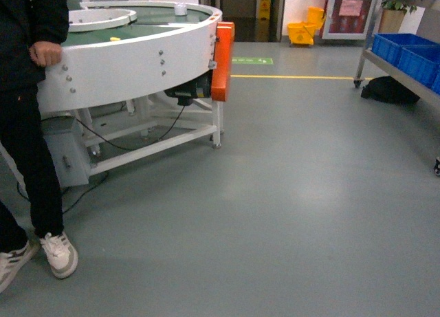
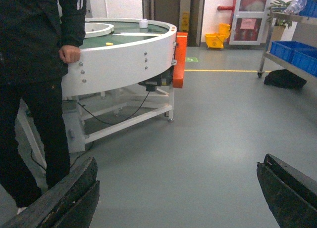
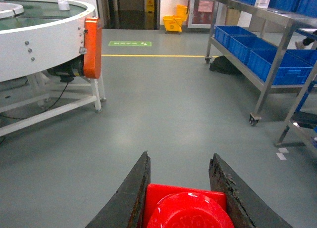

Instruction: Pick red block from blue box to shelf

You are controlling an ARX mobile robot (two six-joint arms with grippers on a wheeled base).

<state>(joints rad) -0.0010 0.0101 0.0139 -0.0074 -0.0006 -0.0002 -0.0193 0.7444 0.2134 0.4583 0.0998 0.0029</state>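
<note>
Red block (image 3: pixel 185 208): light, rigid, glossy, likely slippery; keep your hold on its flat sides.
Right tool (image 3: pixel 181 188): clamped on it.
Left tool (image 2: pixel 176 193): spread wide, holding nothing.

All 3 views face forward, sharing the round conveyor (image 1: pixel 137 56).

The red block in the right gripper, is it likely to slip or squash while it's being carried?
The red block looks like glossy hard plastic, so it probably won't squash, but that smooth surface could slip. The right gripper is closed on two opposite sides, which probably keeps it steady. It looks small, so it's likely light.
</note>
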